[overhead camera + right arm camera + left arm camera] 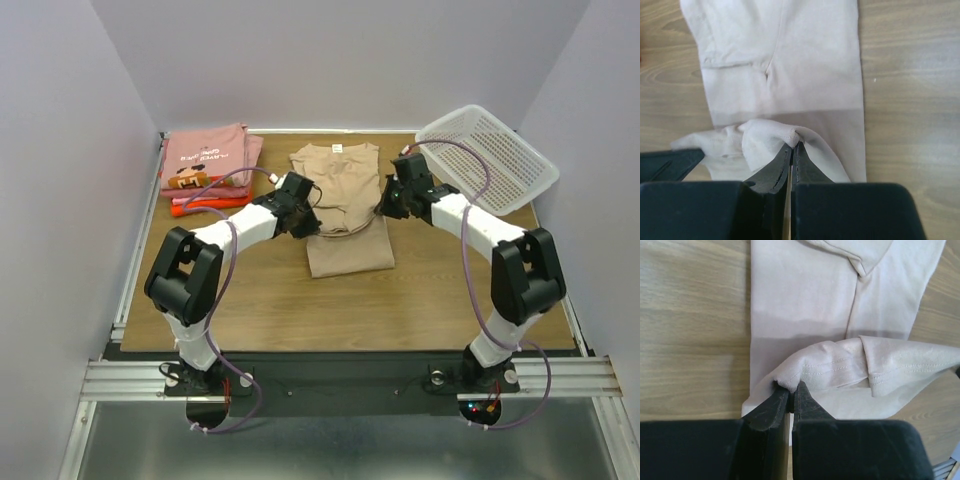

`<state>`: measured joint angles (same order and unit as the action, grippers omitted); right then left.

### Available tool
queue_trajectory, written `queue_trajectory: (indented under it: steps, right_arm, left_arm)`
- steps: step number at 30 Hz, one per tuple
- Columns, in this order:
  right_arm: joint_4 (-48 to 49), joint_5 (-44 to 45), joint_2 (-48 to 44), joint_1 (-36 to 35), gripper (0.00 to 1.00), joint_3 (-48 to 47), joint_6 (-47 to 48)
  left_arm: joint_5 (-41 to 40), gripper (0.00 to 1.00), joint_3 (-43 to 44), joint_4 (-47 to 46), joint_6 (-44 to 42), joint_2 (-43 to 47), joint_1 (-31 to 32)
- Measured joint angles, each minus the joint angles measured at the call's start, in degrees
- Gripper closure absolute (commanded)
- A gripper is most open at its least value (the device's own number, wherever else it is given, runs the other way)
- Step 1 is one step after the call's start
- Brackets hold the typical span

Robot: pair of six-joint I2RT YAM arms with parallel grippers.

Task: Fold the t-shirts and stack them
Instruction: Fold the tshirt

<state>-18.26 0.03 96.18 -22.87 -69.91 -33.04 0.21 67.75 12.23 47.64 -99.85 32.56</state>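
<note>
The tan t-shirt (345,205) lies in the middle of the table, sides folded in, a fold across its middle lifted. My left gripper (303,215) is shut on the shirt's left edge; in the left wrist view the gripper (791,386) pinches a bunched, stitched corner of the tan shirt (805,295). My right gripper (385,207) is shut on the right edge; in the right wrist view the gripper (794,145) pinches a raised fold of the tan shirt (805,55). A stack of folded pink t-shirts (205,155) with a cartoon print lies on a red-orange one (200,208) at the far left.
A white perforated basket (490,155) rests tilted at the far right corner, behind my right arm. The wooden table (270,310) is bare in front of the tan shirt. Grey walls close in on three sides.
</note>
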Motion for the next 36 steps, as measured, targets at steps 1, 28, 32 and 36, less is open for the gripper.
queue_trajectory:
  steps: [1,28,32,36]
  right_arm:
    - [0.0,0.5,1.4,0.1,1.00,-1.0,0.1]
    - [0.3,1.4,15.3,4.3,0.55,-11.1,1.7]
    - [0.4,0.1,15.3,4.7,0.33,-12.0,2.7]
    - [0.6,-2.3,14.2,4.9,0.00,-11.6,4.3]
  left_arm:
    - [0.1,1.00,0.5,0.0,0.0,-0.7,-0.4]
    - [2.8,0.09,13.5,1.8,-5.5,-12.6,-5.7]
    - [2.9,0.02,13.9,1.9,-6.5,-12.5,-5.9]
    - [3.4,0.02,12.4,1.4,-6.9,-11.1,-5.9]
